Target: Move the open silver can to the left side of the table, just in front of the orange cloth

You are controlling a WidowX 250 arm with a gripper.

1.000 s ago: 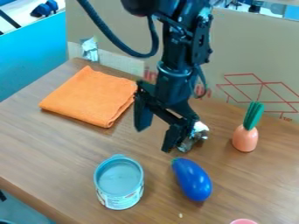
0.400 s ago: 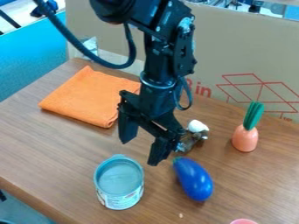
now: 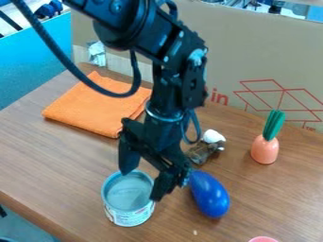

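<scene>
My black gripper [image 3: 144, 185] hangs over the blue-rimmed can [image 3: 127, 215], its two fingers spread apart with nothing held between them. One fingertip stands above the can's back left rim and the other near its right rim; whether they touch it I cannot tell. Just right of the gripper lies a blue eggplant-shaped toy [image 3: 210, 195]. Behind the eggplant is a small brown and white object [image 3: 205, 147], partly beside the gripper's wrist.
A folded orange cloth [image 3: 95, 106] lies behind the gripper at left. An orange carrot toy with green top [image 3: 265, 149] stands at right. A pink object [image 3: 263, 239] shows at the front edge. A cardboard panel [image 3: 271, 52] stands along the table's back.
The gripper has come forward, down and to the left, from beside the brown and white object to over the can. The objects on the table keep their places.
</scene>
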